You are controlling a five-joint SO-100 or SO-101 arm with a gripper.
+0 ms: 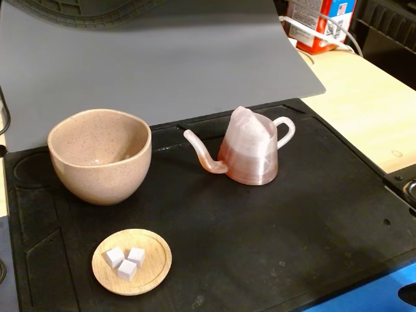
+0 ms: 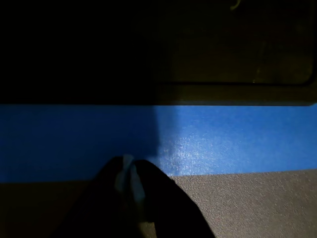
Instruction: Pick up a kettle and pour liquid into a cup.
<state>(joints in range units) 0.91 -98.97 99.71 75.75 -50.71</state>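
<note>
The pale-pink ridged kettle (image 1: 250, 153) stands upright on the black mat (image 1: 273, 234) in the fixed view. Its thin spout (image 1: 203, 155) points left toward the cup and its white loop handle (image 1: 286, 130) faces right. An orange-brown tint of liquid (image 1: 250, 170) shows in its lower body and spout. The beige speckled cup (image 1: 101, 156) stands upright left of the kettle, apart from it. My gripper (image 2: 130, 168) shows only in the wrist view. Its dark fingers are pressed together, empty, low over a blue strip (image 2: 223, 139) at the mat's edge. The kettle and cup are out of that view.
A small round wooden dish (image 1: 132, 261) with three white cubes sits on the mat in front of the cup. A grey sheet (image 1: 149, 58) lies behind the mat. A red-and-white box (image 1: 318, 23) and cables sit at the back right on the wooden table (image 1: 364, 110).
</note>
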